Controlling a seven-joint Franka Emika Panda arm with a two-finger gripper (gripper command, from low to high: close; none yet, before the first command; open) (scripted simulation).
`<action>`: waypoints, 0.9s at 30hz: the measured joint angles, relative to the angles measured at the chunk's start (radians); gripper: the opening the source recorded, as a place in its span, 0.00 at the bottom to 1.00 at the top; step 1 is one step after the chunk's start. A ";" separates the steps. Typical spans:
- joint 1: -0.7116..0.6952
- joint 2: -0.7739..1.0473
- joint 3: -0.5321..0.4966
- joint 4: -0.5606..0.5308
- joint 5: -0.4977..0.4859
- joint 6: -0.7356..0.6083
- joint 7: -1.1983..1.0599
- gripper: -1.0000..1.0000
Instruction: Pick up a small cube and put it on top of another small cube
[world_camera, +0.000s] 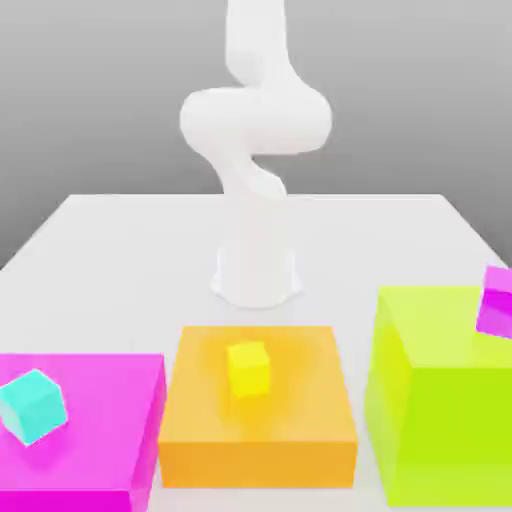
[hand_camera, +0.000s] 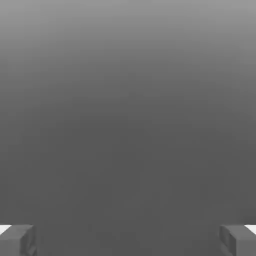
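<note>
The small magenta-purple cube (world_camera: 497, 300) rests tilted on top of the tall lime-green block (world_camera: 440, 400) at the exterior view's right edge, partly cut off by the frame. The blue small cube is out of view. My white arm (world_camera: 255, 140) rises from its base at the middle of the table and leaves the top of the picture. In the hand view my gripper (hand_camera: 128, 241) is open, its grey fingertips (hand_camera: 18, 241) far apart, with nothing between them and plain grey background ahead.
A yellow small cube (world_camera: 248, 366) sits on an orange block (world_camera: 258, 430) in the front middle. A cyan small cube (world_camera: 34, 405) lies on a large flat magenta block (world_camera: 100, 420) at the front left. The white table (world_camera: 130, 250) stretches behind them.
</note>
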 joint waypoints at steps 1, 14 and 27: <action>0.030 0.020 0.004 -0.007 0.006 0.008 -0.032 0.50; 0.482 0.429 0.109 -0.222 0.190 0.090 -0.545 0.50; 0.676 0.708 0.226 -0.445 0.319 0.220 -0.708 0.50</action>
